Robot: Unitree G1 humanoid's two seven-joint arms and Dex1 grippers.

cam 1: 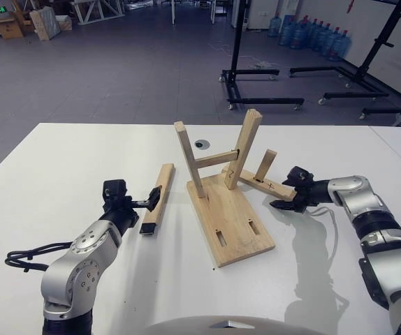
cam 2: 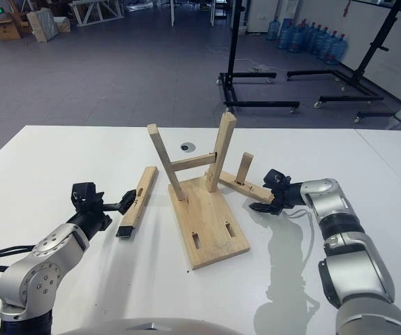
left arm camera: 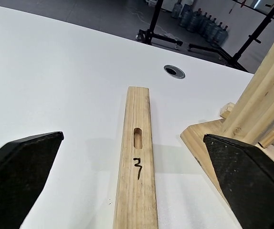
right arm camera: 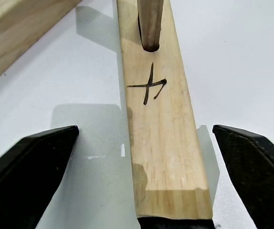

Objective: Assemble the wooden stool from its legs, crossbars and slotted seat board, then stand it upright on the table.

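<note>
**Legs 3 and 4 lined up for pickup**

Assembly looks about half done. The seat board (cam 1: 232, 223) lies flat on the table (cam 1: 61, 160) with two legs (cam 1: 188, 159) standing in its far slots, joined by a crossbar (cam 1: 214, 160). The two near slots (cam 1: 221, 238) are open, so the step in hand seems to be gripping the remaining legs.

Leg 3 (left arm camera: 137, 162) lies flat to the left of the board, just beside it and not touching it. The left gripper (cam 1: 146, 201) sits above the leg with its fingers (left arm camera: 27, 167) spread wide. The leg runs between them, and clear table shows on both sides of it in the wrist view, so nothing is clamped.

Leg 4 (right arm camera: 163, 124) lies on the right, angled toward the board's far corner, with a short crossbar (cam 1: 266, 165) standing up from its hole. The right gripper (cam 1: 284, 193) has its fingers (right arm camera: 32, 162) apart on either side of the leg's outer end. That end lies close to the palm and is not pinched.

Next, each gripper probably needs to close squarely on its leg. Each leg must then be lifted, turned upright and its end pressed into a near slot. Leg 4's crossbar should meet the hole in leg 3. The fit likely leaves little slack, so a skewed grip could jam a leg or tip the standing pair.
</note>
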